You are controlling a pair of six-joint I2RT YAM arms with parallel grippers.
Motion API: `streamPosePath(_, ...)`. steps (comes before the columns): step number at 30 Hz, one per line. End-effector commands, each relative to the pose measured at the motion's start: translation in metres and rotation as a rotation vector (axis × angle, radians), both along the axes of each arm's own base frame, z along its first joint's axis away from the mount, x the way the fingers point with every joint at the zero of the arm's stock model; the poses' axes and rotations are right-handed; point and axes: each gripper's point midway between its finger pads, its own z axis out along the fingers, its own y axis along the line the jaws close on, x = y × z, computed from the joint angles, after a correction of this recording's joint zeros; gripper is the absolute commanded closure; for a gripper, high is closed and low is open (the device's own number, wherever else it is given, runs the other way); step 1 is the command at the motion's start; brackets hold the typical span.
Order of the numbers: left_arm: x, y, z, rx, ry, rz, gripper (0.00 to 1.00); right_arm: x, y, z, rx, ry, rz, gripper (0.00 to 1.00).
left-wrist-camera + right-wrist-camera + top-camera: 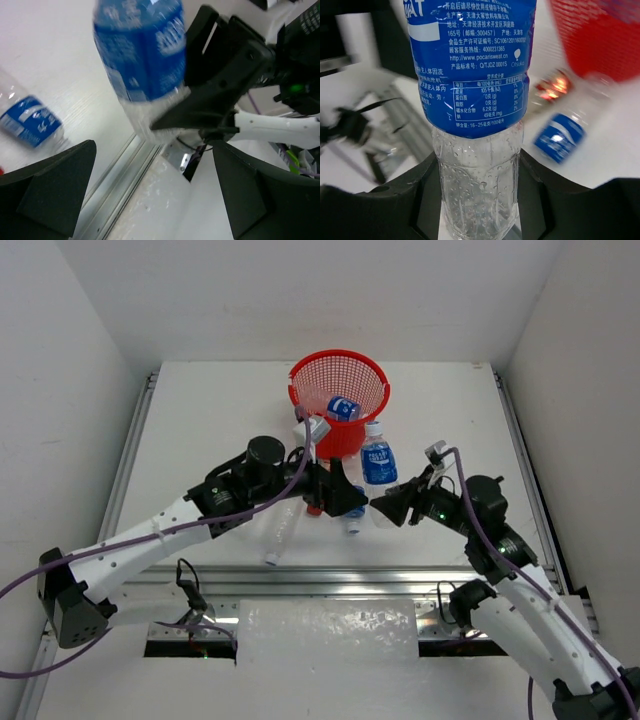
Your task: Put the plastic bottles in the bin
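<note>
Where your right pincer clamps it, the upright blue-labelled bottle is clear moulded plastic beaded with droplets; the wrist view cuts off its cap. It stands at 5 o'clock of the round red mesh bin, just beside it. Your left pincer gapes wide. A lying bottle beyond is blurred.

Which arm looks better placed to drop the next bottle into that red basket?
Right. Its tool grips the upright blue-labelled bottle, which stands just on the near side of the red basket. The left tool is open and holds nothing.
</note>
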Motion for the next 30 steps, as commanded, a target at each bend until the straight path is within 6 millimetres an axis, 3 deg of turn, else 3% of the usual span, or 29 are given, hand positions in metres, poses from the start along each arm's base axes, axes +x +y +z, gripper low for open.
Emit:
streamPosePath(1,-0.013,-0.018,0.064,-0.204,-0.147,-0.104,0.0,-0.041,0.03,0.048,0.12,-0.144,0.303,0.77)
streamPosePath(8,-0.007,-0.031,0.079,-0.247,-0.18,-0.123,0.0,-0.06,0.044,0.072,0.211,-0.18,0.449,0.77)
streamPosePath(12,0.007,-0.038,0.069,-0.216,-0.16,-0.08,0.03,-0.069,0.045,0.082,0.252,-0.221,0.487,0.76)
streamPosePath(14,0.002,-0.044,0.071,-0.228,-0.162,-0.124,0.21,-0.07,0.045,0.086,0.254,-0.227,0.496,0.75)
streamPosePath(15,0.002,-0.047,0.075,-0.237,-0.167,-0.139,0.62,-0.07,0.046,0.085,0.253,-0.225,0.501,0.65)
streamPosePath(16,0.005,-0.048,0.078,-0.235,-0.171,-0.131,0.88,-0.068,0.045,0.083,0.241,-0.209,0.485,0.5)
streamPosePath(17,0.011,-0.047,0.081,-0.226,-0.175,-0.1,1.0,-0.065,0.043,0.078,0.226,-0.189,0.457,0.25)
streamPosePath(18,0.02,-0.042,0.092,-0.198,-0.191,-0.045,1.0,-0.049,0.037,0.08,0.206,-0.196,0.355,0.01)
streamPosePath(20,0.062,-0.021,0.099,-0.121,-0.225,0.201,1.0,-0.03,0.016,0.052,0.12,-0.073,0.144,0.01)
streamPosePath(21,0.093,0.008,0.116,-0.059,-0.284,0.418,1.0,0.008,-0.021,0.048,0.06,-0.045,-0.182,0.01)
streamPosePath(22,0.108,0.023,0.122,-0.025,-0.307,0.521,1.0,0.005,-0.049,0.01,-0.01,0.149,-0.366,0.01)
streamPosePath(23,0.127,0.031,0.118,0.024,-0.316,0.598,1.0,0.008,-0.072,0.001,-0.046,0.187,-0.502,0.01)
streamPosePath(24,0.149,0.055,0.139,0.034,-0.342,0.696,1.0,0.009,-0.086,-0.005,-0.072,0.192,-0.578,0.01)
streamPosePath(25,0.163,0.063,0.143,0.045,-0.347,0.727,1.0,0.009,-0.093,-0.01,-0.09,0.181,-0.608,0.01)
streamPosePath(26,0.183,0.064,0.133,0.081,-0.338,0.752,1.0,0.006,-0.094,-0.006,-0.071,0.159,-0.606,0.01)
streamPosePath(27,0.201,0.082,0.149,0.08,-0.361,0.808,1.0,0.004,-0.094,-0.01,-0.072,0.161,-0.605,0.01)
streamPosePath(28,0.223,0.081,0.132,0.136,-0.35,0.831,1.0,0.002,-0.095,-0.012,-0.078,0.165,-0.604,0.01)
streamPosePath(29,0.239,0.096,0.146,0.153,-0.387,0.885,1.0,0.001,-0.097,-0.01,-0.076,0.161,-0.609,0.01)
streamPosePath(30,0.25,0.096,0.144,0.176,-0.397,0.895,1.0,-0.001,-0.099,-0.011,-0.081,0.166,-0.614,0.01)
